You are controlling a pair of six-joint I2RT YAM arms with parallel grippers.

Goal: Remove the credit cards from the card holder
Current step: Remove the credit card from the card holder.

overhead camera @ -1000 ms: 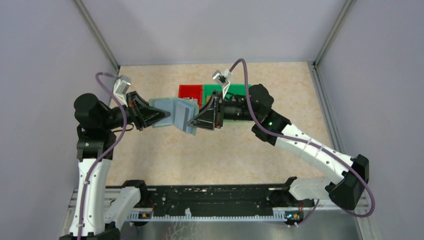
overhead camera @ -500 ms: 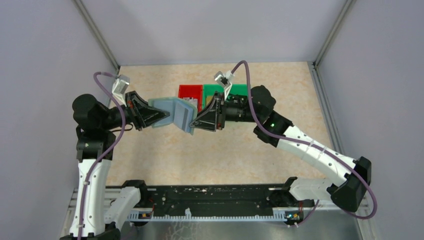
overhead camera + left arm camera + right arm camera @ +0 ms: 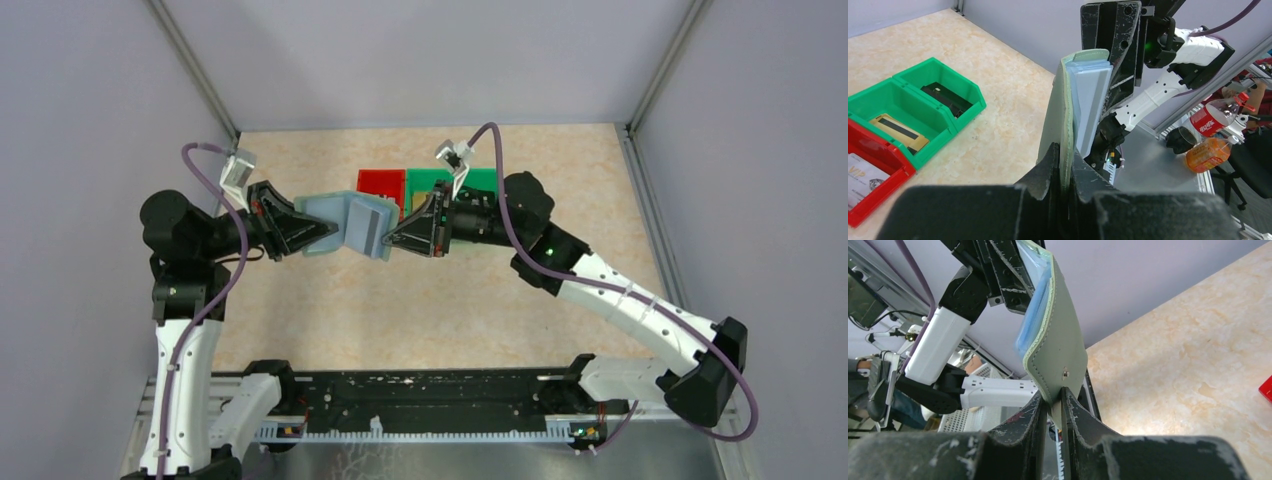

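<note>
grey-green stitched card holder (image 3: 1058, 345) bows between left pincer (image 3: 1064, 161) and right pincer (image 3: 1052, 401)

One card holder (image 3: 352, 225) was counted, grey-green outside and pale blue inside. Three bins were recorded, two green bins (image 3: 935, 147) and one red bin (image 3: 883, 192). They held three loose cards, one to each bin: one dark card (image 3: 945, 97), one tan card (image 3: 898, 131) and one white card (image 3: 860, 175). Two robot arms were noted, one left arm (image 3: 180, 350) and one right arm (image 3: 620, 300), and two bottles (image 3: 1210, 120) were seen beyond the table edge, one red-labelled and one orange.
</note>
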